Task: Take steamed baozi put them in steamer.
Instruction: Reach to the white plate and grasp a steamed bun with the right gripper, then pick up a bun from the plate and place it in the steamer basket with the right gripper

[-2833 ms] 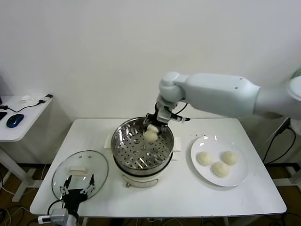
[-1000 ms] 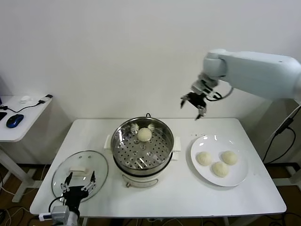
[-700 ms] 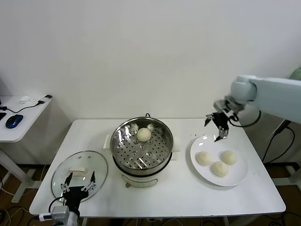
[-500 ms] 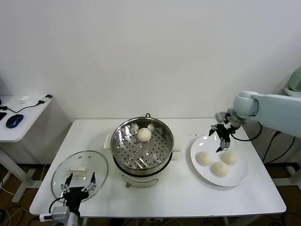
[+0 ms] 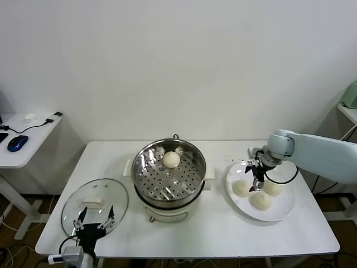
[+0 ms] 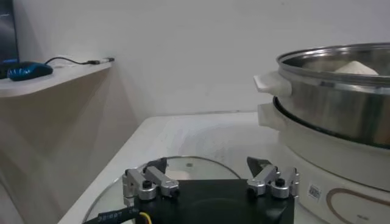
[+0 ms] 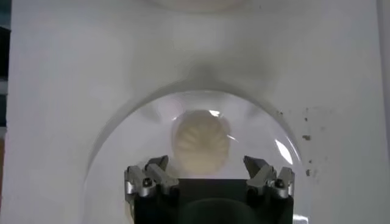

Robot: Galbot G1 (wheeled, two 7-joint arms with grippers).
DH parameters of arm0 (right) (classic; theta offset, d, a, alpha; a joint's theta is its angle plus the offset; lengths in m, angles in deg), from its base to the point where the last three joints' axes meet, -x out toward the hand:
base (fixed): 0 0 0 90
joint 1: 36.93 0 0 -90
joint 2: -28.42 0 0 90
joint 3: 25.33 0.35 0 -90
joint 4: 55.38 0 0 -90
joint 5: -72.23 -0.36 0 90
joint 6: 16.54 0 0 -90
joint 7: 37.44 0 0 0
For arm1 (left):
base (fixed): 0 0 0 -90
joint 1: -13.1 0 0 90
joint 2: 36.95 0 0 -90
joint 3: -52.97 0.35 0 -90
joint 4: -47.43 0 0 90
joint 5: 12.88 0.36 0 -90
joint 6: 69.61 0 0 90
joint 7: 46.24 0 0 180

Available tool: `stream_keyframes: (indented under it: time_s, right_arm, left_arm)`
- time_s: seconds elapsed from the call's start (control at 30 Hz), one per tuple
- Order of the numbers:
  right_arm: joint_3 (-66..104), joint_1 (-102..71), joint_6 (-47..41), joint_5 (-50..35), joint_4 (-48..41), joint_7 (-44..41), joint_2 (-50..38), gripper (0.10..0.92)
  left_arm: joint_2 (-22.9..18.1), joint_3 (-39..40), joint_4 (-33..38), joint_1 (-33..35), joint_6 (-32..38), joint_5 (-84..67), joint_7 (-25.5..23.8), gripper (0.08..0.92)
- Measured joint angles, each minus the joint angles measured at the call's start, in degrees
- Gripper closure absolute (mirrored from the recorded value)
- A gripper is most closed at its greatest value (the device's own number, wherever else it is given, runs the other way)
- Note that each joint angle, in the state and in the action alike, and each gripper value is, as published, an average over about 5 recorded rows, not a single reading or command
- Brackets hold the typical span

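Note:
The steamer (image 5: 168, 177) stands mid-table with one baozi (image 5: 171, 159) on its perforated tray. Three more baozi (image 5: 240, 188) (image 5: 260, 200) (image 5: 273, 187) lie on the white plate (image 5: 281, 209) at the right. My right gripper (image 5: 256, 177) is open and empty, low over the plate, between the left and back baozi. In the right wrist view one baozi (image 7: 201, 141) lies just ahead of the open right gripper (image 7: 206, 164). My left gripper (image 5: 92, 223) is parked open at the table's front left, over the glass lid (image 5: 95, 204).
The left wrist view shows the left gripper (image 6: 207, 164), the lid (image 6: 183, 165) and the steamer's side (image 6: 335, 91). A side table (image 5: 33, 131) with a blue mouse (image 5: 18, 142) stands far left. The wall is close behind the table.
My right gripper let go of a baozi in the steamer, rose, swung right across the table and came down over the plate. The left arm has not moved.

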Motion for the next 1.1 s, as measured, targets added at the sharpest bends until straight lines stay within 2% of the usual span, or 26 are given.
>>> stream_keyframes:
  time_s: [0.33,0.7,1.1]
  right_arm:
    - [3.95,-5.55,-1.32,1.31,-3.45,0.53,2.00,0.211]
    - [5.99,-7.23,-1.63,2.02,-4.32,0.18,2.15,0.355]
    - [-0.93,7.50,-0.58,-4.50,0.54,-2.84,0.94,0.360]
  left_arm:
    - [-0.14,0.05,-0.34,0.21,0.28,0.08,0.12,0.177]
    - [-0.09,-0.01,0.12,0.48,0.28,0.19,0.12,0.177]
    - [-0.06,0.32,1.06,0.78,0.28,0.53,0.08,0.177]
